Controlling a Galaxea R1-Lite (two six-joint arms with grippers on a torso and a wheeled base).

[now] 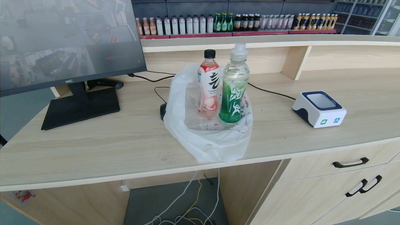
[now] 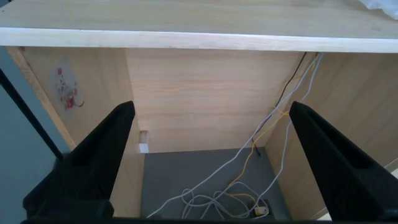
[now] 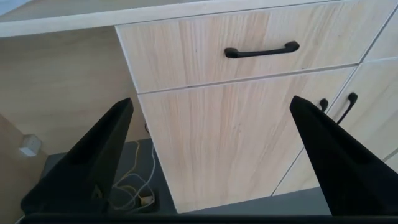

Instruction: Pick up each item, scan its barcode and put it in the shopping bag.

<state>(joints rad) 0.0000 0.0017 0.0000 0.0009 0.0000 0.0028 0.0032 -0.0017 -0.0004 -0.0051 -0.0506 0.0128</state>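
Counter (image 1: 93, 147): monitor (image 1: 62, 40) left; scanner (image 1: 318, 108) right of bag (image 1: 206, 140).

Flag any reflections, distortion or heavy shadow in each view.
Head view: the monitor mirrors the room; the counter edge bows from lens distortion. Left wrist view: the left end effector reads as a dark silhouette. Right wrist view: the right end effector likewise.

Mouse (image 1: 162, 111) half behind shopping bag (image 1: 206, 143); monitor (image 1: 62, 40) top off-frame.
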